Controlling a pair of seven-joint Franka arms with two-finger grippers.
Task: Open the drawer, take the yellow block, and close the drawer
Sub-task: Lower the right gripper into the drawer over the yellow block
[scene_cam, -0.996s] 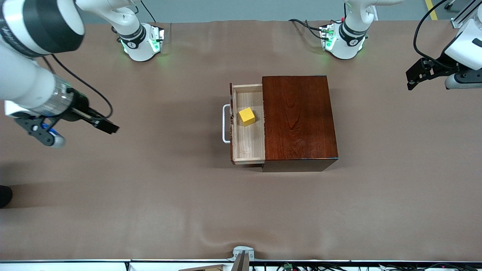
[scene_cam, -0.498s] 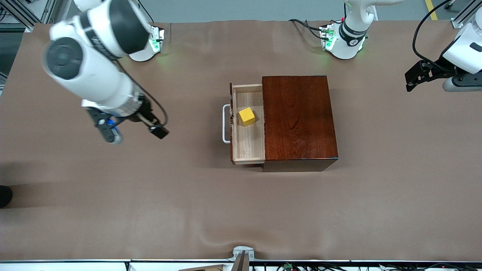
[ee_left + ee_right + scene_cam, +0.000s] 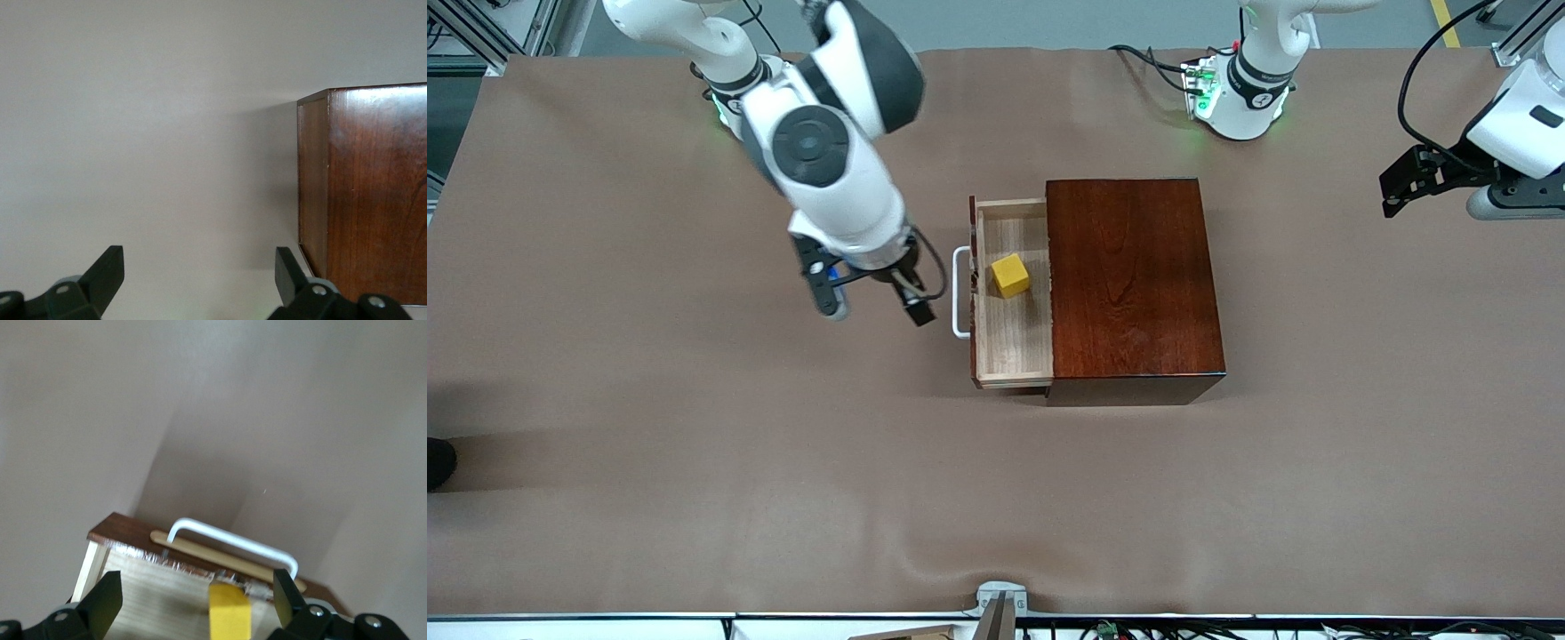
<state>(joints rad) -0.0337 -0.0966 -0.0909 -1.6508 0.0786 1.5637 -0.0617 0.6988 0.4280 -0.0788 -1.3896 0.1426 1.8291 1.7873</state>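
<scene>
Right tool [image 3: 876, 309] now nearer drawer handle [image 3: 959, 292]

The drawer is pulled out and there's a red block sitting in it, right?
Not quite. The drawer is pulled out, but the block in it is yellow, not red. The front view shows this plainly.

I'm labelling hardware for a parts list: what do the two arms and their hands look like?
Both arms are glossy white with black joint bands and loose black cables. The right hand has black fingers with a blue detail; the left hand is black. Green lights glow at both bases.
</scene>
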